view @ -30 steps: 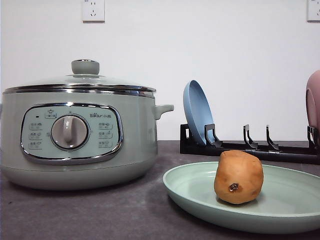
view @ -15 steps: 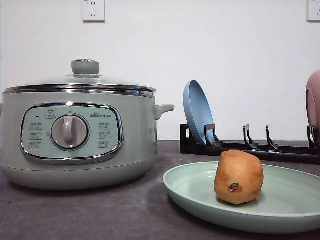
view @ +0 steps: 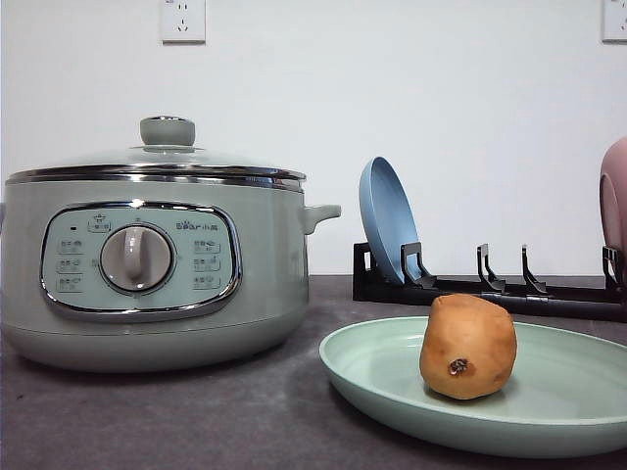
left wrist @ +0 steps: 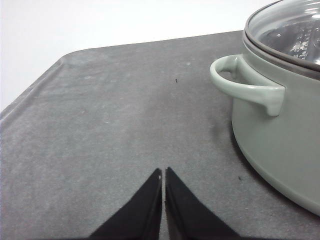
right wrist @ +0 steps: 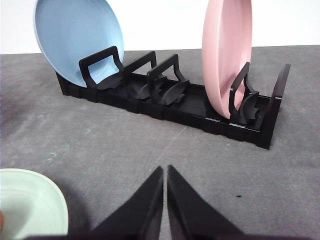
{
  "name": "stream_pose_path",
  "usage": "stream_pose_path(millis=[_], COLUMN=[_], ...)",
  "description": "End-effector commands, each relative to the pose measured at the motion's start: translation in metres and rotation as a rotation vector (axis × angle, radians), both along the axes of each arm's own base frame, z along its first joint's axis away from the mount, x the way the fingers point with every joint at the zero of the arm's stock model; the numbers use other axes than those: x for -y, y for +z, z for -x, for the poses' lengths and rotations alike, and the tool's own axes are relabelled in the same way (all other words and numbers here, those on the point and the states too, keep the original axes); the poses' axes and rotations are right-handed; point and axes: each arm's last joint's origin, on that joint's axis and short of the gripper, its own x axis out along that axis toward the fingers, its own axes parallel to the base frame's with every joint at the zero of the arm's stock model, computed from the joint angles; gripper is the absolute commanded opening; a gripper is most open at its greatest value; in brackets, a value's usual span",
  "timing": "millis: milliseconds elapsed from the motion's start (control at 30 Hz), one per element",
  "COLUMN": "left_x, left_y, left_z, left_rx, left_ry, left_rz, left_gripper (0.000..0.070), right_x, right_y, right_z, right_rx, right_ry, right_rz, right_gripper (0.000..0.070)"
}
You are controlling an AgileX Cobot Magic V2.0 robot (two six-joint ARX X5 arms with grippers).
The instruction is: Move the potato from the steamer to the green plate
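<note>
Jaws pressed together on both grippers. Front view: the potato (view: 468, 347) stands on the green plate (view: 372, 377), right of the lidded steamer (view: 152, 255). Left wrist view: left gripper (left wrist: 163, 173) over bare table (left wrist: 100, 125) — steamer beside it. Right wrist view: right gripper (right wrist: 165, 171) facing the dish rack (right wrist: 200, 107) — blue plate (right wrist: 75, 35), pink plate (right wrist: 225, 55).

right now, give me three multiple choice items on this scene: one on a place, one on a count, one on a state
1. Where is the orange-brown egg-shaped potato?
A. in the steamer
B. on the pale mint-green round plate
C. in the rack

2. How many plates stand in the black slotted dish rack?
A. one
B. two
C. four

3. How is the sage-green round steamer pot?
A. lid on
B. lid off
C. tipped over

Answers: 1 B, the potato rests inside the plate's rim. 2 B, a blue plate and a pink plate stand upright there. 3 A, the knobbed glass lid sits on the upright pot.
</note>
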Motion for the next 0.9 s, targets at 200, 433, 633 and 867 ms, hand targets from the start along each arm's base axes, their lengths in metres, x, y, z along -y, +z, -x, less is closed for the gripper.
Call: stream_pose_path(millis=[200,433,633,867], left_x=[-0.0002,-0.0002,-0.0002,-0.0002], left_y=[-0.0073,-0.0073,-0.0073,-0.0073], left_z=[-0.0008,-0.0008,-0.0008,-0.0008], left_rx=[-0.025,-0.025,-0.025,-0.025], left_ry=[0.005,0.005,0.005,0.005], left_rz=[-0.003,-0.003,-0.003,-0.003], left_gripper=[0.0002,0.0002,0.0002,0.0002], right_x=[0.0002,0.0002,0.0002,0.0002], right_y=[-0.0008,-0.0008,-0.0008,-0.0008], right_z=[-0.0002,-0.0002,-0.0002,-0.0002], right_rx=[0.003,0.003,0.003,0.003], right_ry=[-0.004,-0.004,-0.004,-0.004], right_rz=[-0.011,-0.011,-0.011,-0.011], right_gripper=[0.0,0.0,0.0,0.0])
